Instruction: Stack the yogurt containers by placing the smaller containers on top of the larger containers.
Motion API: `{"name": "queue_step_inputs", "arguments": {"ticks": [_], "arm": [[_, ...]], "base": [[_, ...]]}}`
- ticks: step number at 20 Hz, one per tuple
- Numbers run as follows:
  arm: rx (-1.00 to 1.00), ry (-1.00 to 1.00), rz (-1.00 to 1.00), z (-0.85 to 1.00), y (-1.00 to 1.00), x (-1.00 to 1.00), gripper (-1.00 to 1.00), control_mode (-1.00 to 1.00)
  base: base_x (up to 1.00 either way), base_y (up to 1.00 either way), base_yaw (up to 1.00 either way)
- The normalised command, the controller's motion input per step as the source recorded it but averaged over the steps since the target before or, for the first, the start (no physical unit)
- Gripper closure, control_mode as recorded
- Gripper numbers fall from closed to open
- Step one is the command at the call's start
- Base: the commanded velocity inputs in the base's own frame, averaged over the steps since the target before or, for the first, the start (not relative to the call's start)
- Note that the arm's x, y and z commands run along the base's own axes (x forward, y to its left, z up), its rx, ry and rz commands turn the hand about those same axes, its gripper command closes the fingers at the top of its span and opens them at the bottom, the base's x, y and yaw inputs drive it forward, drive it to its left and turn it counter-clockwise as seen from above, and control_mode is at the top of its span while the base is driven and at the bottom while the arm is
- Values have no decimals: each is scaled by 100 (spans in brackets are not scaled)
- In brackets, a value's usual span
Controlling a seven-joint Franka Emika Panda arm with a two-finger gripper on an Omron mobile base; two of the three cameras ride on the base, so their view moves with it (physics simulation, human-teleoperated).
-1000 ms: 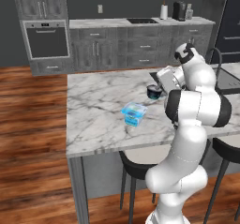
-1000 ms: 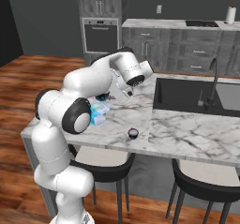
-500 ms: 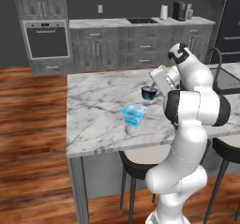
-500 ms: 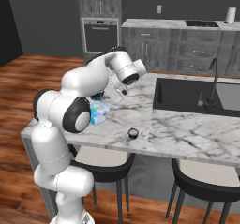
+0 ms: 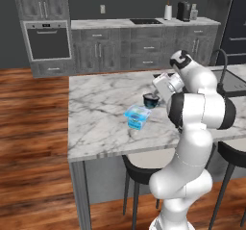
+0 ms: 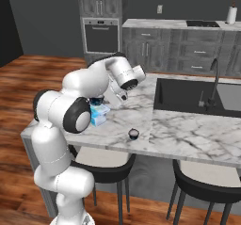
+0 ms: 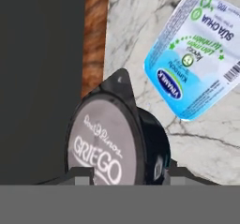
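Dark cup [image 5: 151,99] in end effector [image 5: 154,98], now nearer blue tub [image 5: 137,117].

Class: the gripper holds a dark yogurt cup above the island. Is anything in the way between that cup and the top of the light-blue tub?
Nothing visible. The dark cup hangs beside the light-blue tub, whose lid is bare.

The pincer [image 5: 154,97] holds a dark cup [image 5: 151,99] (above counter) beside the blue tub [image 5: 137,116].
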Motion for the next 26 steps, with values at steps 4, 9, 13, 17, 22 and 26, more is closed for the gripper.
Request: {"name": "queue_step_inputs", "arguments": {"ticks": [4, 9, 13, 17, 22, 26], "arm": [[0, -3, -1, -9, 19, 0, 100, -100], [-1, -3, -1, -2, 27, 5, 100, -100], [-1, -3, -1, -16, 9, 0, 100, -100], [0, -5, -1, -26, 0, 0, 100, -100], [0, -5, 0, -20, 0, 5, 100, -100], [0, 0, 0, -4, 0, 19, 100, -100]], "base": [[0, 0, 0], [0, 0, 0], [0, 0, 0], [0, 0, 0], [0, 0, 0], [0, 0, 0]]}}
